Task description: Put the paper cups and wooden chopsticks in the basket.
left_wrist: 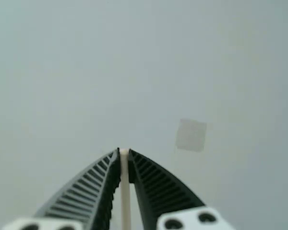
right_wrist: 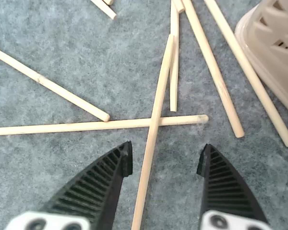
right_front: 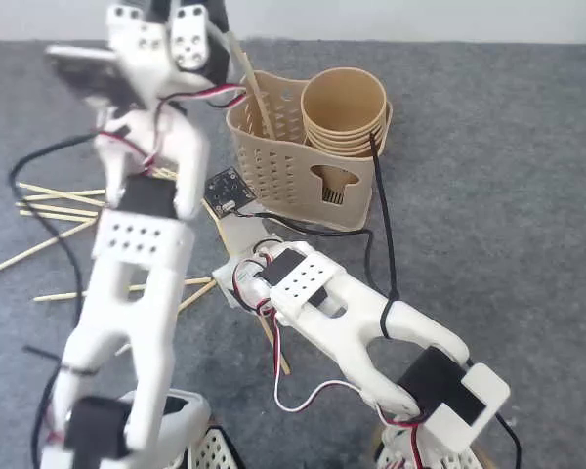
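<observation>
Closest in, low over the grey carpet (right_front: 488,195): right gripper (right_wrist: 165,151), fingers spread wide, grasping nothing. Straddles one loose chopstick (right_wrist: 152,139), which lies lengthwise between the parted tips and crosses over another lying flat. Around and beyond it, on the carpet: scattered chopsticks (right_front: 59,195), several fanned out beside the left arm's base links, a few just short of the basket (right_front: 303,186). Farther back, upright on the carpet: that beige basket, with a nested stack of paper cups (right_front: 344,103) standing inside. Highest and farthest: left gripper (left_wrist: 124,153), clenched on a held chopstick (left_wrist: 125,191). Slants down from the fingers, lower end inside the basket, beside the cups.
</observation>
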